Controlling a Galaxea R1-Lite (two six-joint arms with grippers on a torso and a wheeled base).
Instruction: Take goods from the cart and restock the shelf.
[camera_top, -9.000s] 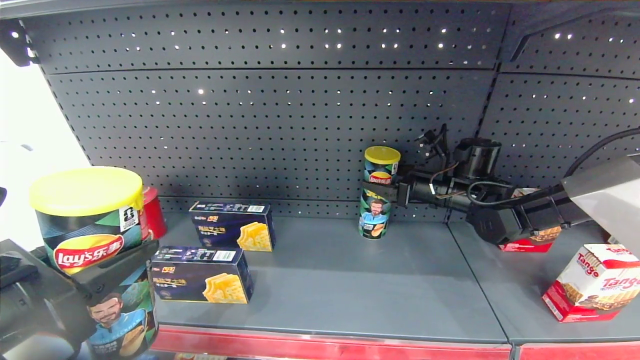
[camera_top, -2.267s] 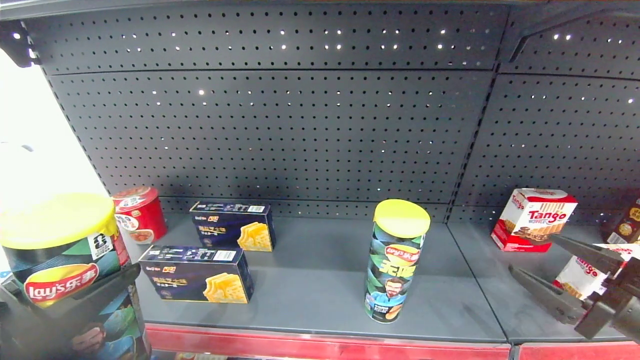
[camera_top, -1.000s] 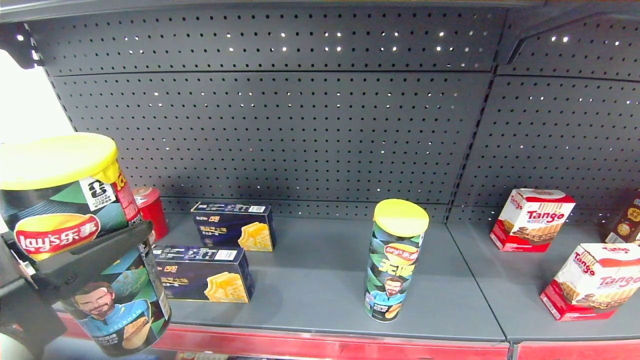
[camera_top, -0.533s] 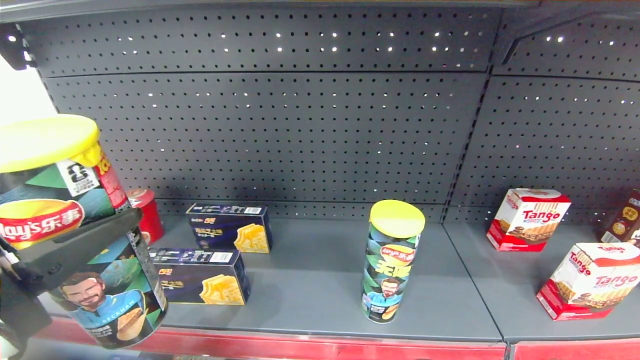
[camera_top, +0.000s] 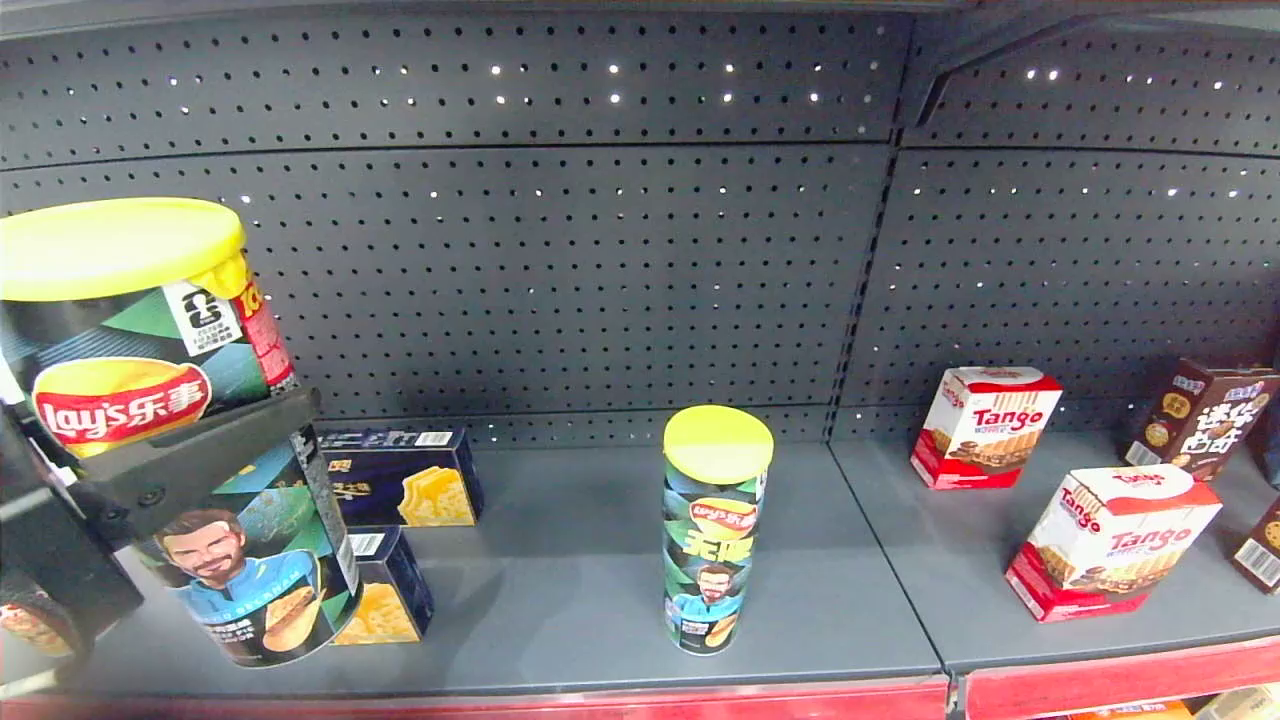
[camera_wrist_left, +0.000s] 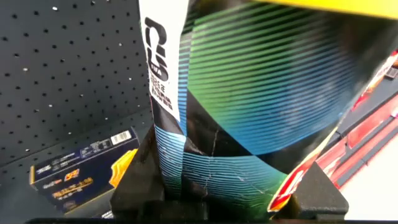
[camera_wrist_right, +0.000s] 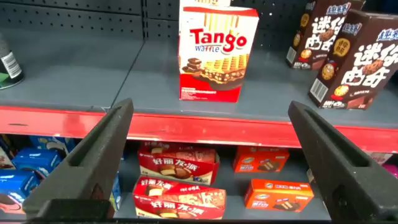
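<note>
The chip can (camera_top: 120, 330) is held clamped at mid-height in the left hand (camera_top: 200, 455), at the left front of the shelf (camera_top: 600, 600). It is judged light, stiff but crushable and smooth-walled, so a mid-body grip is favoured. The right hand (camera_wrist_right: 210, 106) is spread, empty.

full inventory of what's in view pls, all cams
standing can: 1, green-black with yellow lid, middle of shelf
held can: 1, same colours, at left in left claw
blue boxes: 2, dark blue, shelf left, one behind the other
red-white boxes: 2, right bay
brown boxes: at least 2, far right
lower boxes: several, red and orange, shelf below
shelf: 1, grey, red front edge
left claw: shut on held can
right claw: open, before right bay
</note>
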